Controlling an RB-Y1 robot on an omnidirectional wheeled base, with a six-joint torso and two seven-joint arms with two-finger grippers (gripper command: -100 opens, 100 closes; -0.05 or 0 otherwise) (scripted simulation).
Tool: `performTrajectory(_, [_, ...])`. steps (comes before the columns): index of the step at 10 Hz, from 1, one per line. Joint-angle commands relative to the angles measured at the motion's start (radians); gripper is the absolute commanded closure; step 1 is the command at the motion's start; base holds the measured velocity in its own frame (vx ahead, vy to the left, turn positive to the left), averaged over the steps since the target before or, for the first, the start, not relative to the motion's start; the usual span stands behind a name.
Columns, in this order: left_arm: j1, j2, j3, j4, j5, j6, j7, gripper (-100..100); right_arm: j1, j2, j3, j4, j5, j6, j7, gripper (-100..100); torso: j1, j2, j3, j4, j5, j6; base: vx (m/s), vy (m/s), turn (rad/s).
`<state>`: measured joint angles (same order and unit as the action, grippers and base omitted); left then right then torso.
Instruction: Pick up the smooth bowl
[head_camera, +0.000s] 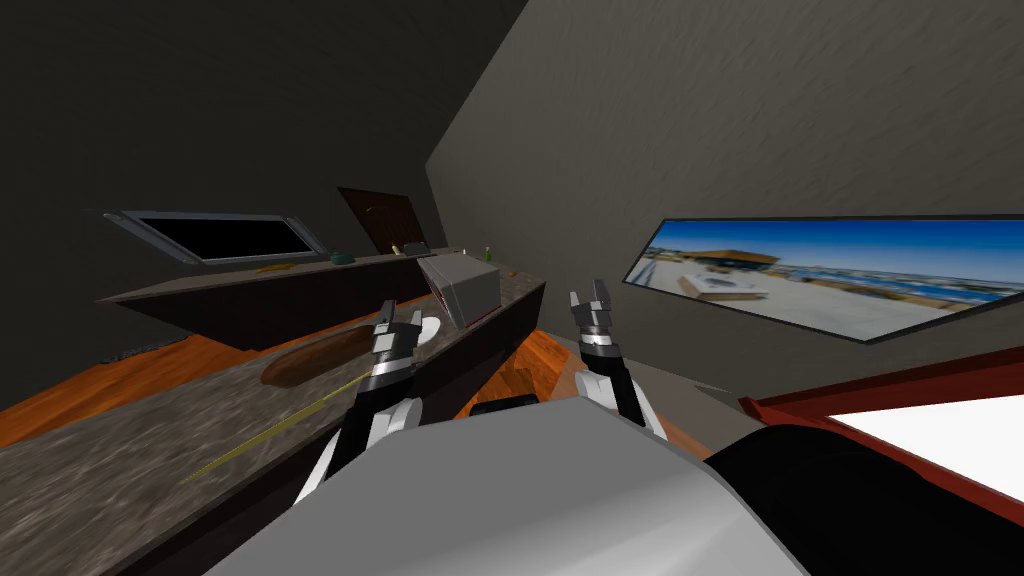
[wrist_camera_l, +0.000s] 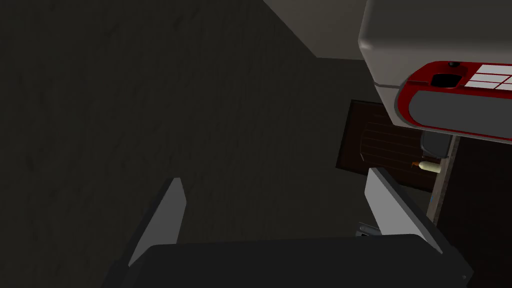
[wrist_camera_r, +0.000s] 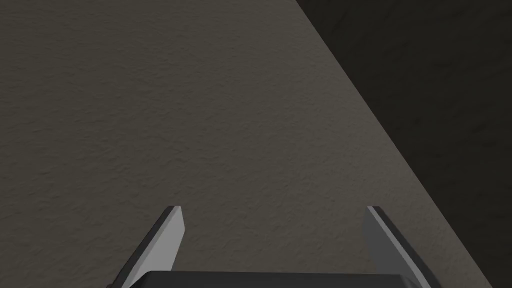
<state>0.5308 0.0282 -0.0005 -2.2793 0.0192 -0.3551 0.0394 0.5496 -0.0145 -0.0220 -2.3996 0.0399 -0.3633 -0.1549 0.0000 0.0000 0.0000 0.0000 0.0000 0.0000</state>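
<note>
A white rounded bowl (head_camera: 432, 328) sits on the speckled stone counter (head_camera: 120, 450), partly hidden behind my left gripper (head_camera: 400, 316). That gripper hovers just over the counter's edge beside the bowl, open and holding nothing. In the left wrist view its fingers (wrist_camera_l: 167, 217) stand wide apart before a dark wall. My right gripper (head_camera: 590, 295) is raised off the counter's end over the floor, open and empty; its fingers (wrist_camera_r: 165, 235) face a grey wall.
A grey box appliance with red trim (head_camera: 462, 290) (wrist_camera_l: 435, 65) stands just past the bowl. A brown oval dish (head_camera: 305, 360) and a thin yellow stick (head_camera: 280, 425) lie on the counter nearer me. A second counter (head_camera: 260, 285) behind carries small items. A red-framed white surface (head_camera: 930, 430) is at my right.
</note>
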Motion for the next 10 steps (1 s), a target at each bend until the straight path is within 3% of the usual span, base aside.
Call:
performTrajectory(1, [0.004, 0.041, 0.01, -0.008, 0.008, 0.034, 0.012, -100, 0.0, 0.0, 0.0, 0.0, 0.0, 0.0, 0.0, 0, 0.0, 0.0, 0.0, 0.0, 0.0, 0.0, -0.005, 0.012, -0.031])
performTrajectory(5, [0.02, 0.1, 0.041, -0.035, 0.037, 0.14, 0.051, -100, 0.0, 0.0, 0.0, 0.0, 0.0, 0.0, 0.0, 0, 0.003, 0.002, 0.001, 0.0, 0.001, 0.0, -0.022, 0.043, -0.046])
performTrajectory(6, [0.02, 0.1, 0.041, -0.035, 0.037, 0.146, 0.051, -100, 0.0, 0.0, 0.0, 0.0, 0.0, 0.0, 0.0, 0, 0.004, 0.002, 0.001, 0.0, 0.001, 0.0, -0.021, 0.038, -0.022])
performTrajectory(10, [0.039, 0.127, 0.071, -0.062, 0.068, 0.259, 0.091, -100, 0.0, 0.0, 0.0, 0.0, 0.0, 0.0, 0.0, 0, 0.003, 0.002, 0.001, 0.0, 0.001, 0.0, -0.025, 0.042, -0.043])
